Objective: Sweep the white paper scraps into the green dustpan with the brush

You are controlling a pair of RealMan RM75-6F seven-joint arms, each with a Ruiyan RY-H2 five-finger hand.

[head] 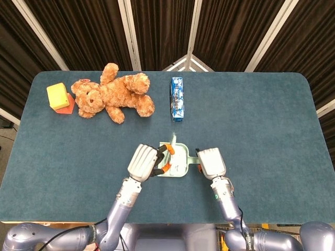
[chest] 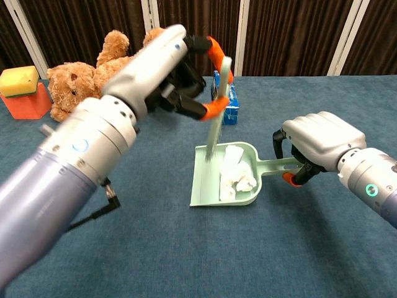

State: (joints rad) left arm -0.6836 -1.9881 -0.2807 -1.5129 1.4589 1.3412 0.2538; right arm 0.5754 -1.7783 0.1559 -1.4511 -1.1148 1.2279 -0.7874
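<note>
The left hand [chest: 177, 68] grips the brush [chest: 215, 102], held above the dustpan [chest: 205, 180] with bristles pointing down at its open end. The right hand [chest: 319, 146] grips the dustpan handle; the dustpan lies near the middle of the table, with the scraps [chest: 236, 174] inside it. A teddy bear [head: 112, 97], yellow block [head: 57, 95] and blue box [head: 178, 99] lie toward the rear edge.

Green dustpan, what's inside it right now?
White paper scraps lie piled inside the green dustpan, toward its handle side. The brush tip hangs over the pan, hiding a strip of its floor.
</note>
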